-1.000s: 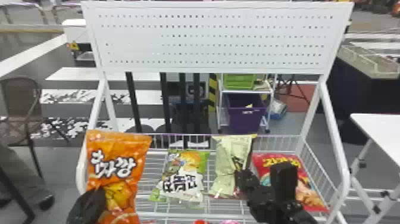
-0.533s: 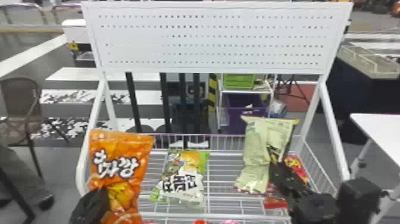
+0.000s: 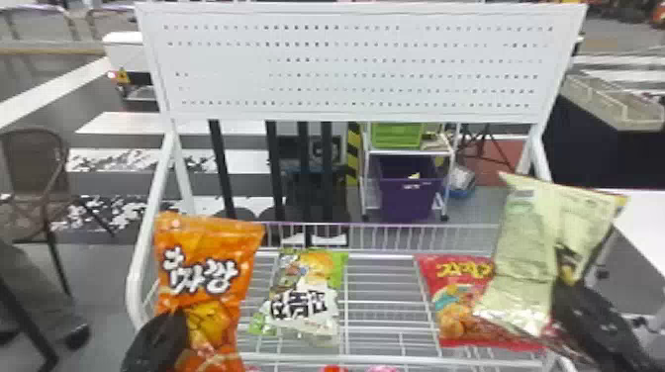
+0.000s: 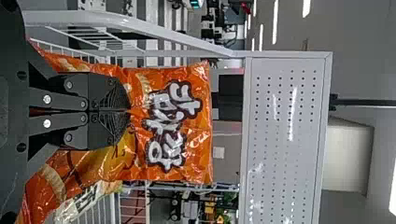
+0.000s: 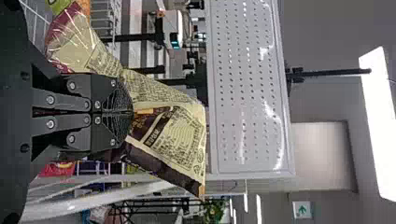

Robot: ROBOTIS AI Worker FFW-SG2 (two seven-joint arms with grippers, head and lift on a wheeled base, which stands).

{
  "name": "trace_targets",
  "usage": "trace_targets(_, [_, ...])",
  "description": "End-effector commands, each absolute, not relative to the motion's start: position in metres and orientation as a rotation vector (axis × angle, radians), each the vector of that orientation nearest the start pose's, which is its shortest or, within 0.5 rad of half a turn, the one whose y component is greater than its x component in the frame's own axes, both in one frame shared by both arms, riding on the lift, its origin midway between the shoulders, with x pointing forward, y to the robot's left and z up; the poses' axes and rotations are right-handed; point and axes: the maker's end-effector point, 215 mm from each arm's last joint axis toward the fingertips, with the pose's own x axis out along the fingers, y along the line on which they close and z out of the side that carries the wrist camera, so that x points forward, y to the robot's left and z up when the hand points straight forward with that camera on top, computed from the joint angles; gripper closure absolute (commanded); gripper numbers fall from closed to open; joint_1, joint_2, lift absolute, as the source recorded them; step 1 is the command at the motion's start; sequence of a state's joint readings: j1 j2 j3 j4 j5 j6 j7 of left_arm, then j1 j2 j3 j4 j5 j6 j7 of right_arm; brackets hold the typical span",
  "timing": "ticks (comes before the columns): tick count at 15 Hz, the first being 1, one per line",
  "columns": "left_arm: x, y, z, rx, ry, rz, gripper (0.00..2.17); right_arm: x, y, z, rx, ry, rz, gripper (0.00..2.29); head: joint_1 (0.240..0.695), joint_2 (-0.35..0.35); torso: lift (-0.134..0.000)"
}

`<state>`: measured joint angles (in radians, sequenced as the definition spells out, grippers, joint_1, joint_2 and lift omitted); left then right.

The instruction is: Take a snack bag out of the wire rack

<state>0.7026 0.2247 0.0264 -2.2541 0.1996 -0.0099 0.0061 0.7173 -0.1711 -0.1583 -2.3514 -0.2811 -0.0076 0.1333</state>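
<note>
In the head view my right gripper (image 3: pixel 569 282) is at the right, holding a pale yellow-green snack bag (image 3: pixel 529 257) above the wire rack's right side. In the right wrist view my right gripper (image 5: pixel 132 112) is shut on that bag (image 5: pixel 182 140), which is creased at the fingertips. At the rack's left, my left gripper (image 3: pixel 185 321) is at an orange snack bag (image 3: pixel 208 247). The left wrist view has my left gripper (image 4: pixel 130 111) shut on the orange bag (image 4: pixel 170 126), which stands upright. The wire rack (image 3: pixel 376 292) has white bars.
A green-and-white bag (image 3: pixel 307 297) lies in the rack's middle, and a red bag (image 3: pixel 460 302) lies behind the pale one. A white perforated panel (image 3: pixel 356 64) rises at the back. White frame posts (image 3: pixel 143 247) flank the rack; a white table (image 3: pixel 643 222) stands at the right.
The pale bag has risen and shifted right with my right gripper, from beside the green-and-white bag to over the red one, uncovering the red bag's left part. The left gripper has barely moved.
</note>
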Motion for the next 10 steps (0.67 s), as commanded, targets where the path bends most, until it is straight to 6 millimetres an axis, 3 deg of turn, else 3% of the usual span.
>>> trace_targets(1, [0.394,0.237,-0.302,-0.009,0.017,-0.114,2.06,0.372,-0.283,-0.241,0.028,-0.073,0.094,2.25,0.499,0.000,0.000])
trace_targets(6, [0.395,0.239,-0.295,-0.004,0.003,-0.112,2.06,0.345,-0.298,-0.266,0.017,-0.017,0.070,2.25,0.499,0.000,0.000])
trace_targets(10, [0.394,0.239,-0.293,-0.001,0.001,-0.112,2.06,0.341,-0.301,-0.266,0.012,-0.025,0.063,2.25,0.499,0.000,0.000])
